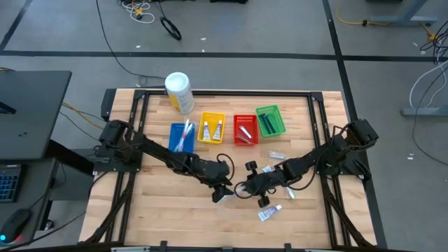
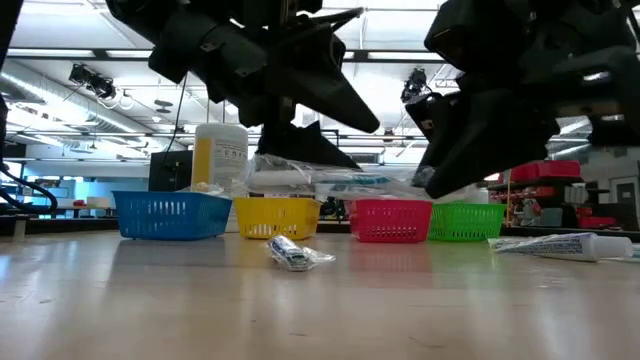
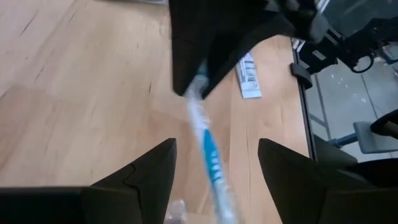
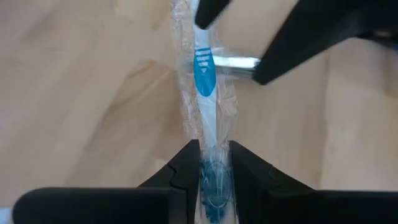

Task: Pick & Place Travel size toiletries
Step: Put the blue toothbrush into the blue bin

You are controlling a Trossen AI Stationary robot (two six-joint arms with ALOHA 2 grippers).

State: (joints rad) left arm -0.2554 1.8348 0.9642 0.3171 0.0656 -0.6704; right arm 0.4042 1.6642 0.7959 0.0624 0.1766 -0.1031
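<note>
A white-and-blue toothbrush in a clear wrapper (image 4: 204,68) hangs level in the air over the table's middle (image 2: 340,184). My right gripper (image 4: 214,146) is shut on one end of it. My left gripper (image 3: 214,146) faces it from the left, open. Its two fingers stand on either side of the toothbrush's other stretch (image 3: 212,163), apart from it. In the high view the two grippers (image 1: 224,190) (image 1: 243,187) meet tip to tip. More toiletries lie on the wood: a small wrapped item (image 2: 290,252) below the grippers and a toothpaste tube (image 2: 560,243) to the right. My right gripper pinches the wrapped toothbrush between its two fingers (image 4: 186,165), near one end (image 4: 214,155). The fingers come slanting down from the table's right and lie along the toothbrush. It is lifted clear of the table and sticks out level toward my left gripper.
Blue (image 1: 182,136), yellow (image 1: 212,128), red (image 1: 245,130) and green (image 1: 270,120) baskets stand in a row toward the far edge, each holding items. A white-and-yellow canister (image 1: 178,92) lies behind them. Loose toiletries (image 1: 276,155) (image 1: 269,212) lie near the right arm.
</note>
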